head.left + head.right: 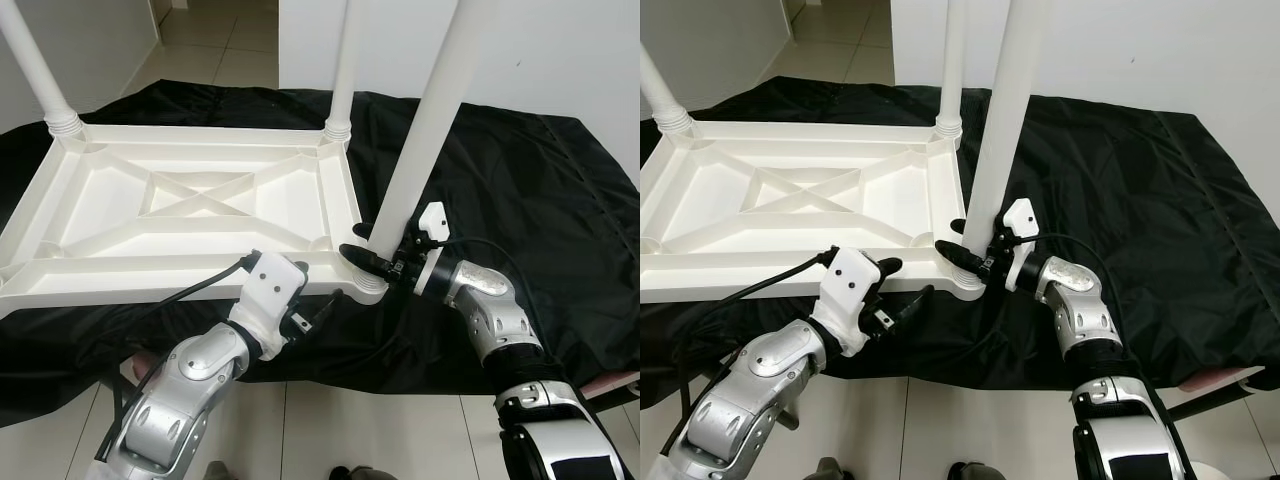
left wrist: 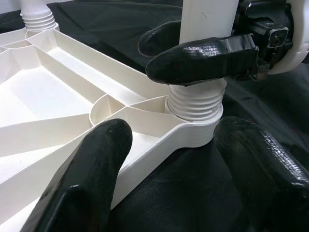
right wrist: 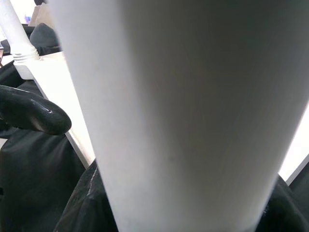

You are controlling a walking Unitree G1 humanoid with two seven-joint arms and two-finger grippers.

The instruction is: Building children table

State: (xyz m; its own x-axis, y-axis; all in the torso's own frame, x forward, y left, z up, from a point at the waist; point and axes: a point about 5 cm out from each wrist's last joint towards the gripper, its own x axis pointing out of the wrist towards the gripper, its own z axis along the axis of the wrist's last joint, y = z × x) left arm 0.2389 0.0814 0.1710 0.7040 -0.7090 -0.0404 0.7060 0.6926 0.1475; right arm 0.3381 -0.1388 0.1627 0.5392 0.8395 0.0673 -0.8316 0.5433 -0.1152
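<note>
Right gripper [image 1: 372, 258] pinches the leg [image 1: 420, 140] above its corner socket; left gripper [image 2: 169, 159] spread — straddling the tabletop [image 1: 180, 200] edge.

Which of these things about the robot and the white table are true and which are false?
1. The white tabletop lies upside down on a black cloth. True.
2. The right gripper grips a table leg near its bottom end. True.
3. That leg lies flat on the cloth. False: it stands upright in the tabletop's near corner socket.
4. The left gripper holds a leg too. False: its fingers are open on either side of the tabletop's near corner.
5. Two more legs already stand at the far corners. True.
</note>
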